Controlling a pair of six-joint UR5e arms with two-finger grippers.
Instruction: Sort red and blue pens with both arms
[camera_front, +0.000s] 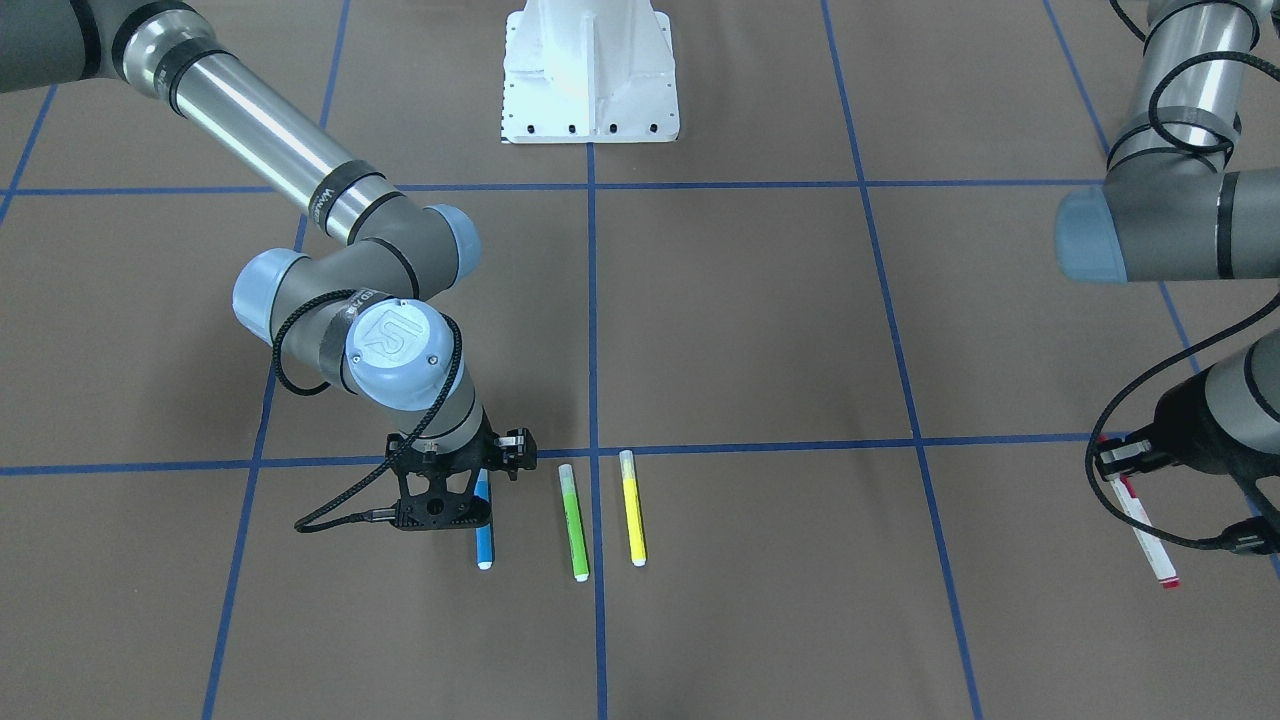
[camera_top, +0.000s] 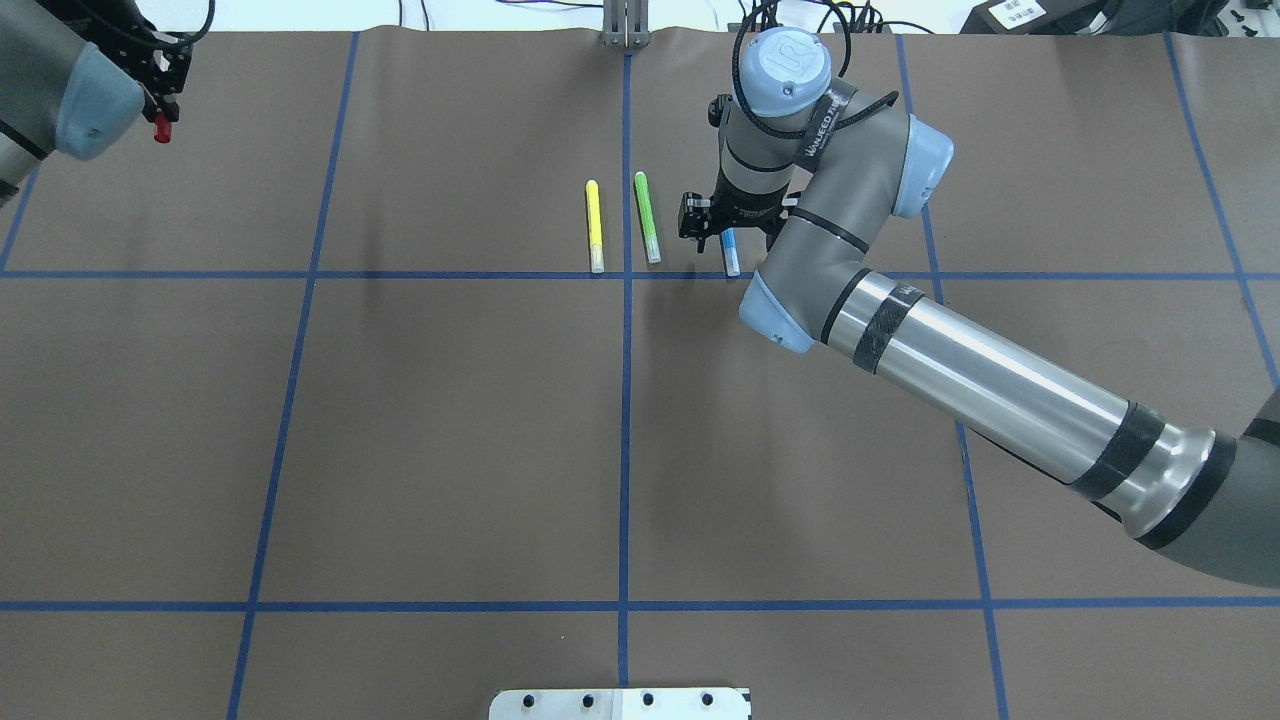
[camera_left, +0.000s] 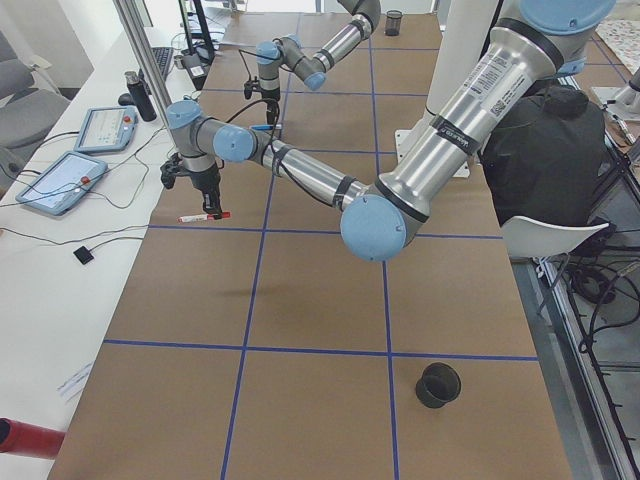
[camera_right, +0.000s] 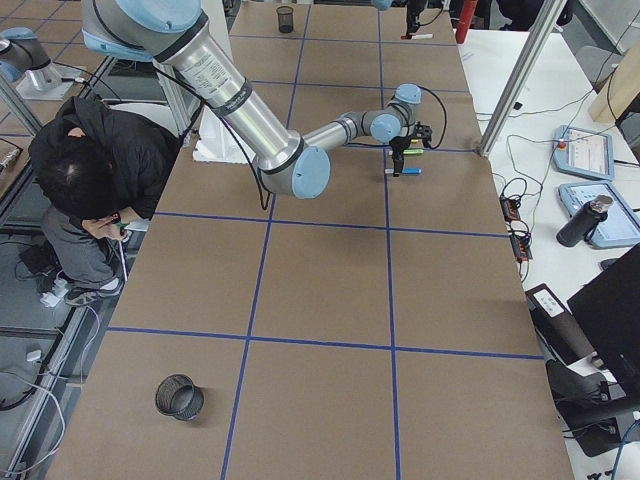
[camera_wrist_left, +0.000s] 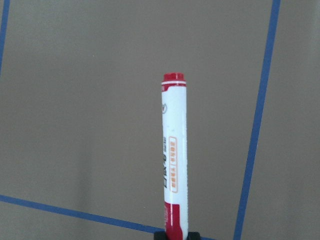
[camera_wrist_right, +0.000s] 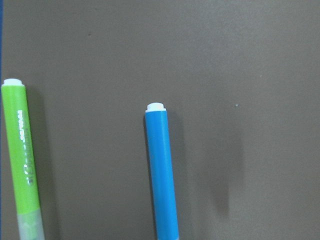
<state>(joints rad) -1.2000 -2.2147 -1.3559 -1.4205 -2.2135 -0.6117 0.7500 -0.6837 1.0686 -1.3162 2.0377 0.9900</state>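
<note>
Holding red pen (camera_wrist_left: 173, 160) aloft in my left gripper (camera_front: 1118, 462), table's 10 o'clock. Right gripper (camera_top: 727, 228) hangs spread over blue pen (camera_wrist_right: 161, 170), lying at 1 o'clock; next, I reckon, pinch it clear of green marker (camera_wrist_right: 22, 160)

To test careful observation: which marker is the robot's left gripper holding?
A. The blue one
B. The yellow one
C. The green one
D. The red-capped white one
D: the red-capped pen is clamped in the left gripper, while the blue pen, green marker and yellow marker lie on the table.
</note>
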